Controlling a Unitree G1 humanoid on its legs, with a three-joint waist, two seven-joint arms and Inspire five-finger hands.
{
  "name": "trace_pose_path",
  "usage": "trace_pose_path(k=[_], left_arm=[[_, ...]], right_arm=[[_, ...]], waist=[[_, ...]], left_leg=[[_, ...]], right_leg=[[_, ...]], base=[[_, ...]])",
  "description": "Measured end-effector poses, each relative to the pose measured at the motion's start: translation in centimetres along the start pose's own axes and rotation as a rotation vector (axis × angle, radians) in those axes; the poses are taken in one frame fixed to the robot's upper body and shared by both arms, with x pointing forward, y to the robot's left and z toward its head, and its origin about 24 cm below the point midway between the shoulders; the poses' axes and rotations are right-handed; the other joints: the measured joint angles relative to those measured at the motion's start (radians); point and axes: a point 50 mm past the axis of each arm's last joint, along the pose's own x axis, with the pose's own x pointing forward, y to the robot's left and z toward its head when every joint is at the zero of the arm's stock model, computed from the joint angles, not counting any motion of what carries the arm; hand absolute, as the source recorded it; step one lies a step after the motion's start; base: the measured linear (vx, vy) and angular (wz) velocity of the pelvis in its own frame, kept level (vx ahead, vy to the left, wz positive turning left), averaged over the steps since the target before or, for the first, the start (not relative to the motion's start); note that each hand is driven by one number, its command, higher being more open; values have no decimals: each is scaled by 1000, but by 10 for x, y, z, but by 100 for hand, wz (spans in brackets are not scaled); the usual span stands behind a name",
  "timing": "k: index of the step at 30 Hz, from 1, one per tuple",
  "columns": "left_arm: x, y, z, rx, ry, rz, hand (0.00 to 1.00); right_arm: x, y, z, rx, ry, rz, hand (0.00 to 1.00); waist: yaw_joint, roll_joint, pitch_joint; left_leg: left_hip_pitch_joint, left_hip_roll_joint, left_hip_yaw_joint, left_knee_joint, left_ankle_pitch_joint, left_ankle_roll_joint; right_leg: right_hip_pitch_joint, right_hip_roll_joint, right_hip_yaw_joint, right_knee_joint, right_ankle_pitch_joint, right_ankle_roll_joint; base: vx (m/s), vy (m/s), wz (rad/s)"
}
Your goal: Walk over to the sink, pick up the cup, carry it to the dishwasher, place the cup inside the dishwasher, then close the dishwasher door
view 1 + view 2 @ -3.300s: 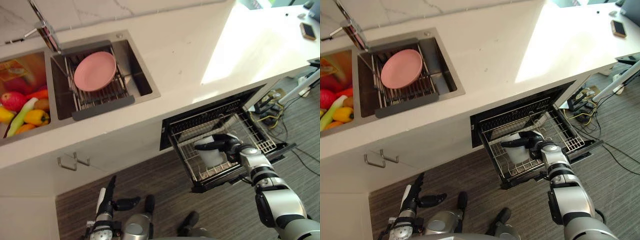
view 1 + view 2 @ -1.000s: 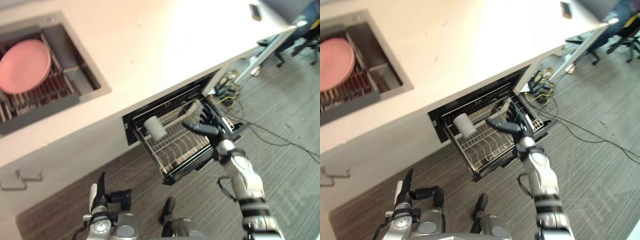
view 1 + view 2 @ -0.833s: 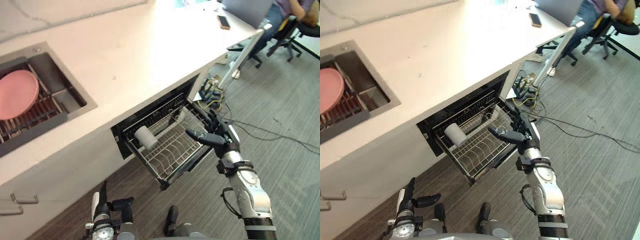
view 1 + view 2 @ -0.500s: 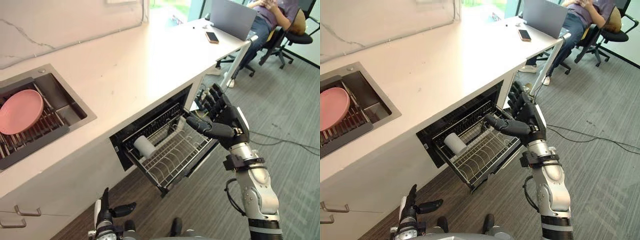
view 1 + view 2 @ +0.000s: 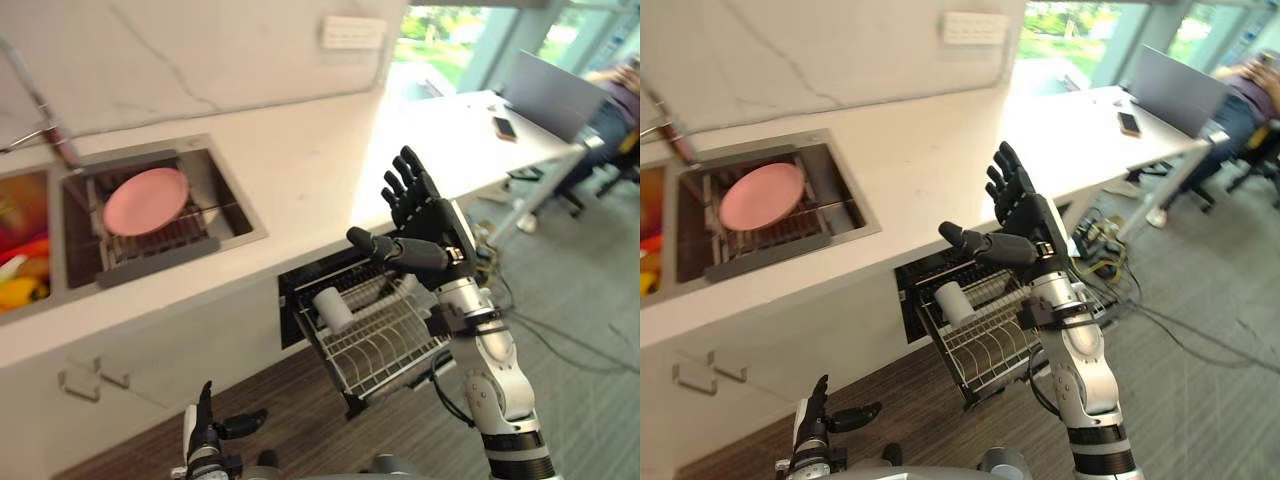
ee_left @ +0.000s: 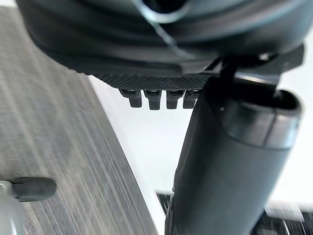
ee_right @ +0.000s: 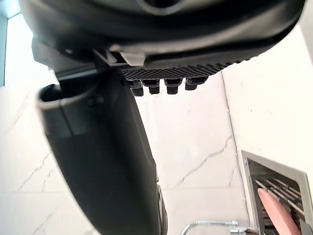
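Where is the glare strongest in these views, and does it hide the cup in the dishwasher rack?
Left eye view: sunlight washes out the countertop right of the sink, and the window is bright. Right eye view: same glare; the cup lies in the shaded rack, plainly readable, left of the open right robot hand.

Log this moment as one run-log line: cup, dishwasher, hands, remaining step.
cup: on its side in pulled-out rack | dishwasher: open | right hand: open, empty, raised | left hand: open, low | remaining: close dishwasher
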Motion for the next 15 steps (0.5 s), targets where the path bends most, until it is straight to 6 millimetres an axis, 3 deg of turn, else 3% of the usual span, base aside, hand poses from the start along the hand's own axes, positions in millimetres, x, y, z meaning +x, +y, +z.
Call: trace_pose_path(k=[1, 2, 3, 5, 7, 8, 9, 10, 11, 12, 15], left_arm=[[1, 1, 2, 0, -2, 3, 100], [2, 0, 5, -3, -13, 2, 100], [0, -2, 5, 1, -26, -4, 100], [-4, -3, 4, 1, -35, -3, 100], [-10, 2, -2, 16, -48, -5, 100], [-11, 3, -4, 41, -56, -19, 100], [-13, 3, -7, 55, -52, -25, 100], [-19, 3, -15, 82, -40, -35, 100], [-23, 2, -21, 97, -26, -45, 100], [-25, 1, -23, 98, -19, -51, 100], [-30, -11, -24, 84, -11, -82, 100]], right_arm=[[-1, -2, 1, -6, -7, -10, 100], [0, -7, 3, -14, -14, -31, 100], [-2, -15, 5, -27, -18, -66, 100], [-7, -30, 6, -47, -14, -143, 100], [-11, -39, 10, -61, -27, -197, 100], [-17, -50, 16, -81, -47, -242, 100], [-22, -54, 16, -87, -46, -266, 100], [-30, -62, 18, -102, -44, -307, 100], [-34, -67, 22, -119, -57, -333, 100], [-35, -69, 24, -125, -65, -343, 100], [-37, -77, 32, -154, -96, -372, 100]], waist=[[10, -6, -4], [34, 16, 5], [30, 42, 16], [38, 70, 19], [37, 73, 14], [26, 85, 14], [26, 87, 10], [21, 85, 7], [10, 99, -1], [2, 107, -6], [-9, 159, -39]], left_leg=[[-11, -9, -17, 16, -3, -4], [-38, -9, -29, 52, -9, -12], [-67, -7, -22, 95, -11, -10], [-87, 14, 34, 121, -11, -8], [-82, 27, 49, 59, 40, -47], [-122, 48, 166, 212, -38, 19], [-127, 58, 208, 288, -83, 35], [-103, 78, 259, 370, -137, 27], [-56, 100, 276, 368, -162, 7], [-34, 112, 283, 347, -168, 6], [66, 142, 322, 85, -167, -31]], right_leg=[[18, -6, -6, -19, -12, 8], [47, -2, -28, -69, -13, 10], [77, 4, -82, -99, -2, 1], [94, 26, -134, -97, 1, -14], [87, 20, -173, -117, 13, -36], [80, 13, -213, -116, 16, -40], [81, 8, -223, -117, 18, -42], [85, -2, -239, -123, 25, -38], [86, -9, -254, -136, 37, -31], [83, -11, -260, -142, 44, -28], [49, -7, -295, -171, 86, 5]], base=[[99, -205, 133], [11, -112, 100], [-33, -85, 104], [-97, -76, 89], [-151, -79, 62], [-151, -48, 58], [-165, -71, 65], [-88, -19, 47], [-93, 33, 45], [-58, 77, 40], [-99, 198, 35]])
